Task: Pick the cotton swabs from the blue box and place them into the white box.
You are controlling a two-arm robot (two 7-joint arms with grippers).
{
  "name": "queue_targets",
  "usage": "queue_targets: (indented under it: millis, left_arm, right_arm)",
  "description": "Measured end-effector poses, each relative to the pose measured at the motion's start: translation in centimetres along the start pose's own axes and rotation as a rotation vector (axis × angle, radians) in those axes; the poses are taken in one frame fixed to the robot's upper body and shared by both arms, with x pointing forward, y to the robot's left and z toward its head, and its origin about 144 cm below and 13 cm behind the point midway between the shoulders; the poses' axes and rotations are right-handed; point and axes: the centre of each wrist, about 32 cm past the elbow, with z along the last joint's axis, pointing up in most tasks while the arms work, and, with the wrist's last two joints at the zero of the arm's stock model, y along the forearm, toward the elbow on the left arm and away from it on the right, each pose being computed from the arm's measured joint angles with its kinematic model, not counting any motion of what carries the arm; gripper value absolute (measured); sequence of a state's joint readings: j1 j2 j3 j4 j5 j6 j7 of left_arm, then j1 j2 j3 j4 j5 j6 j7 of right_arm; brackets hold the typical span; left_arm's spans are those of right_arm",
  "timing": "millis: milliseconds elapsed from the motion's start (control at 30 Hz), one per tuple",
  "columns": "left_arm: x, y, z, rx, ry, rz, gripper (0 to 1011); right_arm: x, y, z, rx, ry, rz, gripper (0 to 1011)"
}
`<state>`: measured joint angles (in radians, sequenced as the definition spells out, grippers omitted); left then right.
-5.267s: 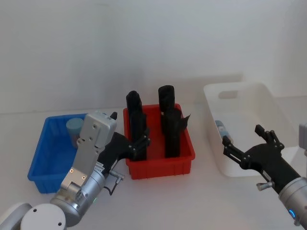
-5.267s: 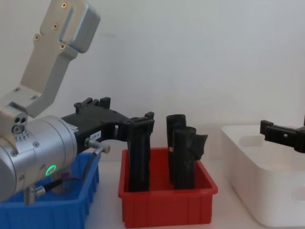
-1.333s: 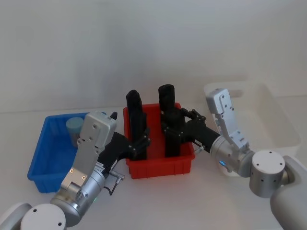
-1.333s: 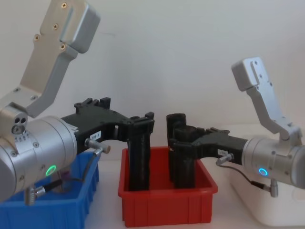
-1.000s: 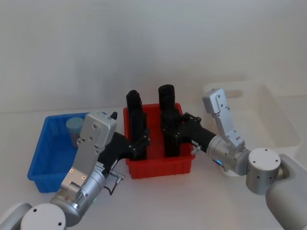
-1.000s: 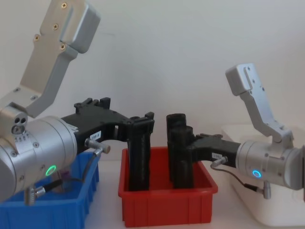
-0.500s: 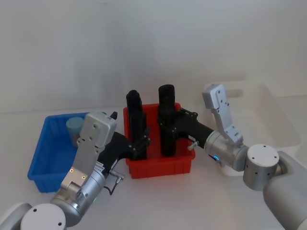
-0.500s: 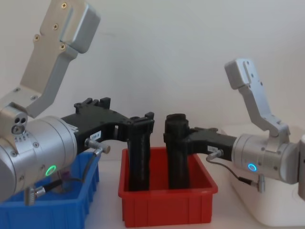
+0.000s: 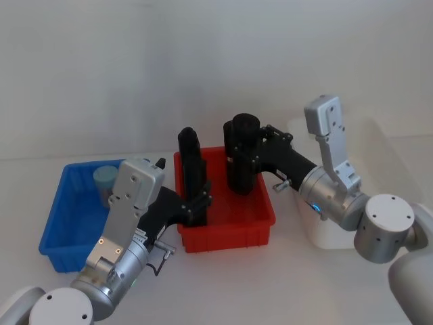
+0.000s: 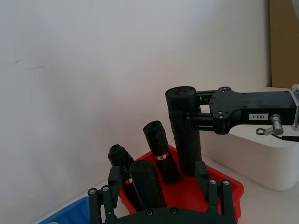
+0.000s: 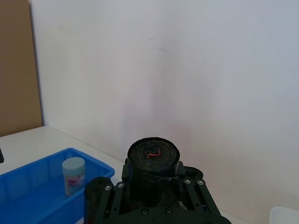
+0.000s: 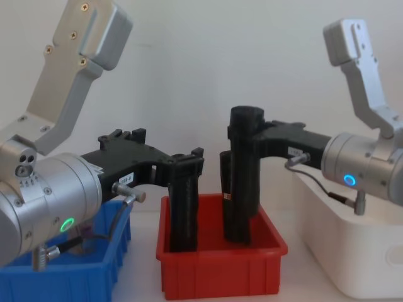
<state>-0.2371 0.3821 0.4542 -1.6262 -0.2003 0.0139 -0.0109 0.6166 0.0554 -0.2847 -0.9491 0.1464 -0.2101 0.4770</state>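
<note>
The red bin (image 9: 226, 230) stands between the blue box (image 9: 64, 233) on its left and the white box (image 12: 340, 251) on its right. The right gripper (image 9: 238, 157) reaches in over the red bin from the white box side, its fingers clamped on a tall black roll (image 12: 244, 173) that hangs upright with its base lifted to about the bin's rim. More black rolls stand in the red bin: two (image 9: 191, 172) near its left wall, and in the left wrist view another (image 10: 161, 151) behind the held roll. The left gripper (image 9: 200, 203) sits at the red bin's left front corner, fingers spread, touching nothing that can be made out. One cotton swab jar (image 9: 105, 183) stands upright at the back of the blue box, well apart from both grippers; the left arm's grey housing (image 9: 128, 210) rises in front of the blue box.
</note>
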Motion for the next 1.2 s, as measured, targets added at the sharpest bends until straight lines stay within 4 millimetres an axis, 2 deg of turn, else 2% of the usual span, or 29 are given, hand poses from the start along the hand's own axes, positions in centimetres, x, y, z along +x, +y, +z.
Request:
queue_targets:
  millis: [200,567,900,1200]
  left_arm:
    - [0.0,0.0,0.0,0.0,0.0,0.0,1004]
    - [0.0,0.0,0.0,0.0,0.0,0.0,1004]
    - [0.0,0.0,0.0,0.0,0.0,0.0,1004]
    - [0.0,0.0,0.0,0.0,0.0,0.0,1004]
  right_arm:
    - [-0.1,-1.4,2.2,0.032,-0.044,-0.065,515]
    - [0.5,-4.2,4.4,0.032,-0.101,-0.187,515]
    - [1.2,-6.6,5.1,-0.004,-0.121,-0.278,515]
    - [1.4,-7.7,5.1,-0.039,-0.117,-0.307,516]
